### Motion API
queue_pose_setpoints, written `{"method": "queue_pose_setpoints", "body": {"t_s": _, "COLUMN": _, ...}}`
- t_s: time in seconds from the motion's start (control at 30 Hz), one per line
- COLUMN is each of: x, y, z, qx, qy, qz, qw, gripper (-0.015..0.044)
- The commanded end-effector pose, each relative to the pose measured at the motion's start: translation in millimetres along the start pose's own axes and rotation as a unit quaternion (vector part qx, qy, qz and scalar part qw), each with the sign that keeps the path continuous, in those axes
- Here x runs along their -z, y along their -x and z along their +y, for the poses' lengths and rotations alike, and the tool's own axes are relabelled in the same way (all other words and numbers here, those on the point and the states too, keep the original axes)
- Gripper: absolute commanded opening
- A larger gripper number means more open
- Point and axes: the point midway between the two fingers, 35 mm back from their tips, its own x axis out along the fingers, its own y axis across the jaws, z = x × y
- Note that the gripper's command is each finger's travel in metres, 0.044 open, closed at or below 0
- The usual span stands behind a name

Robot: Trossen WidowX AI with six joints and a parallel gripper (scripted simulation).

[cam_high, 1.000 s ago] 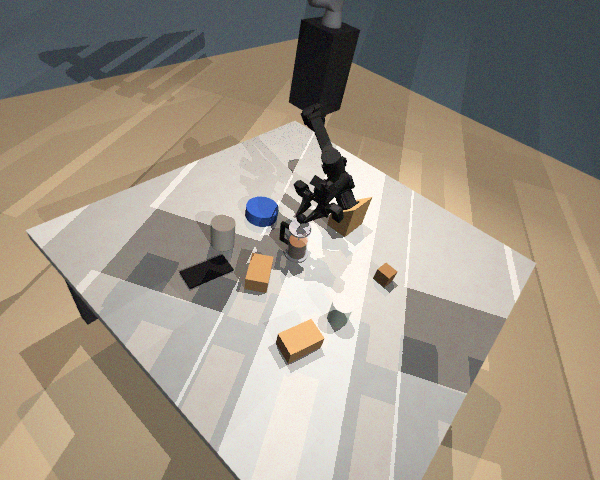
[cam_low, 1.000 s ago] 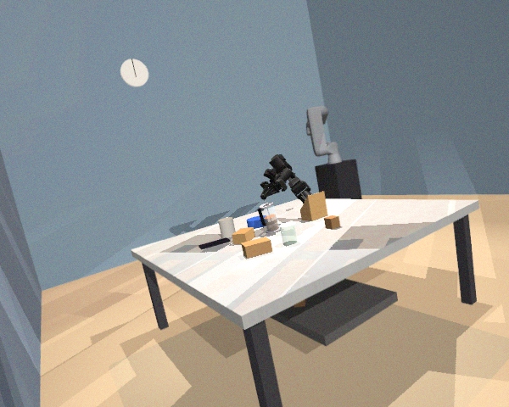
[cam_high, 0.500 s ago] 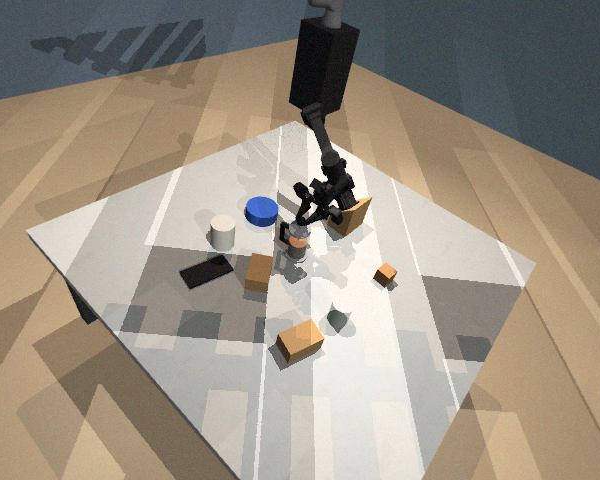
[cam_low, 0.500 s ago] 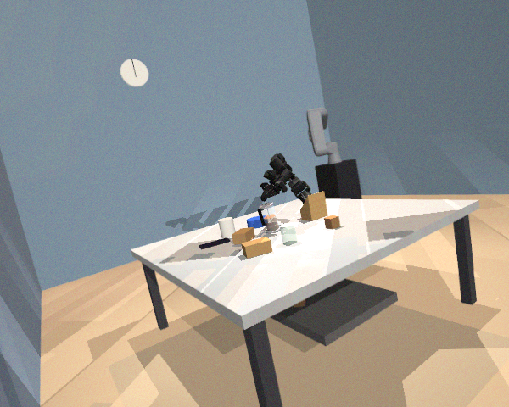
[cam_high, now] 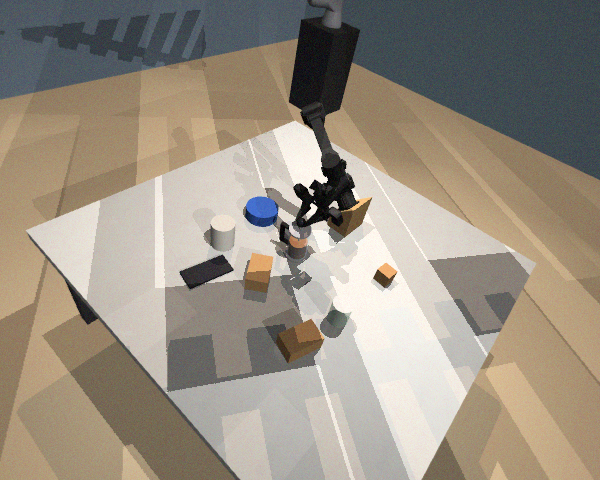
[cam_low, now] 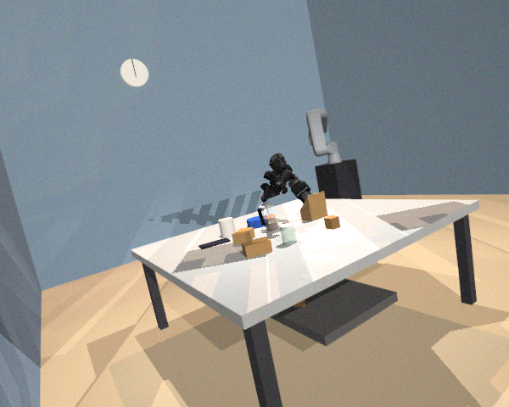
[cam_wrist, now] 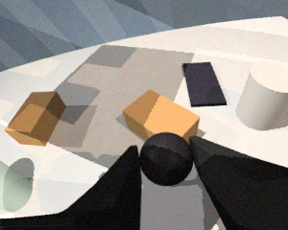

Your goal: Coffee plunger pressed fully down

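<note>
The coffee press (cam_high: 297, 250) (cam_low: 272, 225) stands upright on the table, a clear glass with brown content and a black handle (cam_high: 283, 232) (cam_low: 260, 215) on one side. My gripper (cam_high: 301, 222) (cam_low: 264, 199) (cam_wrist: 163, 148) is above it, shut on the round black plunger knob (cam_wrist: 166, 160). In the wrist view the knob sits between both fingertips, with the grey lid (cam_wrist: 172, 208) below it. In the top and exterior views the knob is hidden by the fingers, which are just above the lid. Little or no rod shows; whether the knob touches the lid cannot be told.
Near the press are a blue cylinder (cam_high: 261, 211), a white cylinder (cam_high: 222, 233) (cam_wrist: 264, 103), an orange block (cam_high: 258, 272) (cam_wrist: 158, 115) and a tan wedge (cam_high: 349, 219) (cam_low: 315, 206). Farther out are a dark slab (cam_high: 206, 271), a brown block (cam_high: 300, 341), a greenish cylinder (cam_high: 335, 320) and a small cube (cam_high: 385, 274).
</note>
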Motion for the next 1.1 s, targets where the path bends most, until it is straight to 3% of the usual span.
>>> {"method": "queue_pose_setpoints", "body": {"t_s": 0.0, "x": 4.2, "y": -2.0, "z": 0.1, "qx": 0.005, "qy": 0.012, "qz": 0.008, "qw": 1.000, "gripper": 0.0122}}
{"method": "queue_pose_setpoints", "body": {"t_s": 0.77, "x": 0.3, "y": -1.4, "z": 1.3, "qx": 0.002, "qy": 0.004, "qz": 0.002, "qw": 1.000, "gripper": 0.0122}}
{"method": "queue_pose_setpoints", "body": {"t_s": 1.07, "x": 0.3, "y": -1.4, "z": 1.3, "qx": 0.002, "qy": 0.004, "qz": 0.002, "qw": 1.000, "gripper": 0.0358}}
